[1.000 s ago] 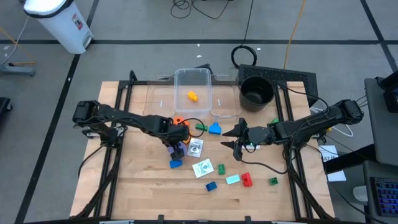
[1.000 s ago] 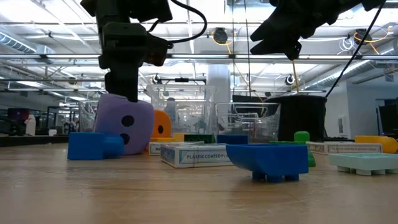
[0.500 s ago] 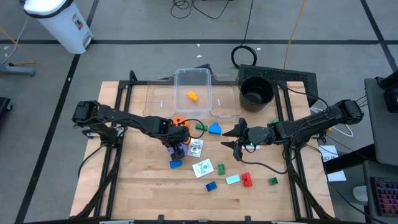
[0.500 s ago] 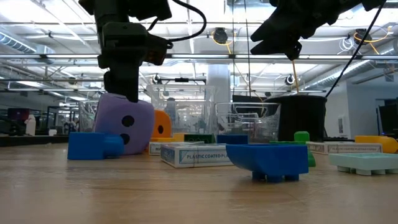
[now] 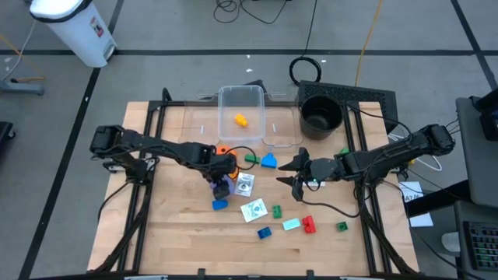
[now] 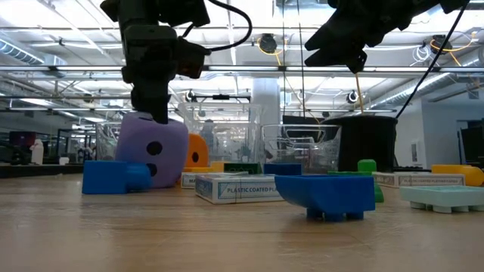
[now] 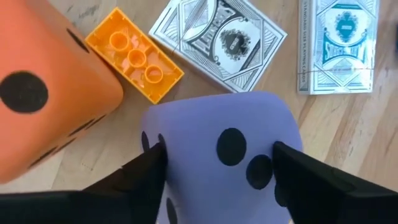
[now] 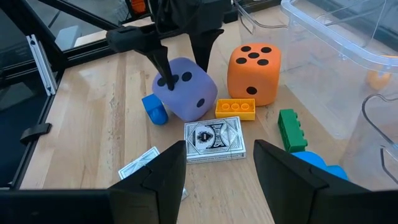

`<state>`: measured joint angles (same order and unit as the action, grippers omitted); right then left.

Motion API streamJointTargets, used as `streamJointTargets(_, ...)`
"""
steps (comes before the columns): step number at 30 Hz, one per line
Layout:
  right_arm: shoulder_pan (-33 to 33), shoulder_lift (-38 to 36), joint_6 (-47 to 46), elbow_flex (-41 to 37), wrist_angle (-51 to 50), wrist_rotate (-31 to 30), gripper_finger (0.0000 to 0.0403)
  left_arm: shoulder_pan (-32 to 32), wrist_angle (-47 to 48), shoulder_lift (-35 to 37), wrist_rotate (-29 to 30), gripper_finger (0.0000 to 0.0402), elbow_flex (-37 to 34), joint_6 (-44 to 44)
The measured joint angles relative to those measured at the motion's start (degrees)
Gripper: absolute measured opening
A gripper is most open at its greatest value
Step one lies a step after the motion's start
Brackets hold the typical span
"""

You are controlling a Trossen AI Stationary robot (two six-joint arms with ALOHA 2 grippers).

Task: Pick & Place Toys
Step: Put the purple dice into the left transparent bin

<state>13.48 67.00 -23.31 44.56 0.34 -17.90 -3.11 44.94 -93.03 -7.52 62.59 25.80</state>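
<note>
Left tool point(image 7: 217, 163) straddles purple die point(image 7: 221, 155) on surface point(image 5: 179, 233), fingers point(image 7: 134, 174) touching both sides, beside orange die point(image 7: 43, 87). Right tool point(image 5: 289, 173) hovers well apart, fingers spread, empty.

left gripper point(image 7: 217, 165) jaws spread, right gripper point(image 8: 217, 165) apart

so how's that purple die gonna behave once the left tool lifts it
The purple die looks like soft foam with rounded edges, so it probably squashes a little and weighs next to nothing. The left tool straddles its flat sides, so slipping seems unlikely. Dropped, it would likely tumble.
</note>
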Motion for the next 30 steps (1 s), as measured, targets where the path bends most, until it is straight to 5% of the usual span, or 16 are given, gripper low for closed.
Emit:
streamJointTargets(16,0.0,0.0,0.2,0.0,0.0,0.0,0.018,0.4,1.8,4.3,-4.5,0.0137,-0.4,-1.1)
streamJointTargets(30,0.0,0.0,0.2,0.0,0.1,0.0,0.018,0.9,3.4,8.3,-6.1,0.0112,-0.1,0.0)
